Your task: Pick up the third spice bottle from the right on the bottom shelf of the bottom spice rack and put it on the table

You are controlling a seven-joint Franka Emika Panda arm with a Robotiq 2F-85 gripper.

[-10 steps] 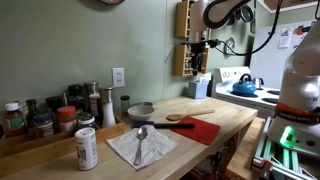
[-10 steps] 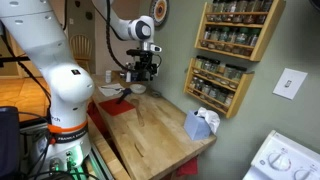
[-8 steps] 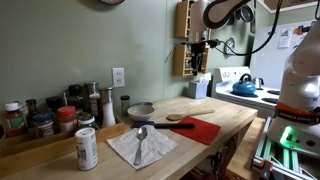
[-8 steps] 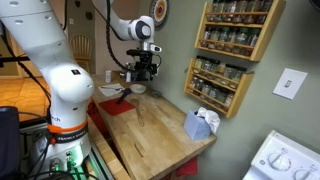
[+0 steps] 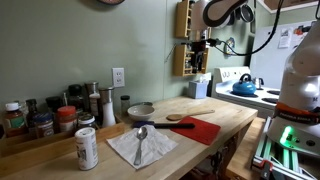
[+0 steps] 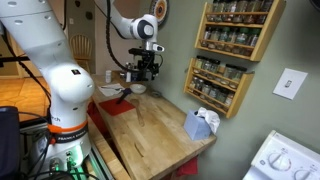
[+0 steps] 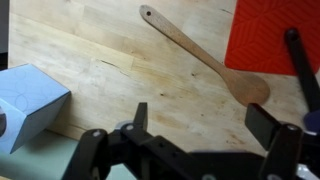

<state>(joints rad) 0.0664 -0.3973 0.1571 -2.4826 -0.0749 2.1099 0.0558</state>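
The bottom spice rack [image 6: 215, 86] hangs on the green wall, with a row of small bottles on its bottom shelf [image 6: 213, 98]; I cannot tell the single bottles apart. The rack shows side-on in an exterior view [image 5: 183, 57]. My gripper [image 6: 147, 72] hangs open and empty above the wooden table [image 6: 160, 140], well away from the rack. In the wrist view the open jaws [image 7: 203, 118] hover over bare table wood [image 7: 110, 60]. The gripper also shows near the rack in an exterior view [image 5: 200, 62].
A blue tissue box [image 7: 25, 105] [image 6: 200, 123], a wooden spoon [image 7: 200, 60] and a red mat [image 7: 270, 35] [image 5: 200, 128] lie on the table. A bowl [image 5: 141, 111], a can [image 5: 87, 148], a cloth with a spoon [image 5: 140, 145] and several bottles [image 5: 40, 118] stand further along. The white stove [image 6: 285, 160] is beyond the table's end.
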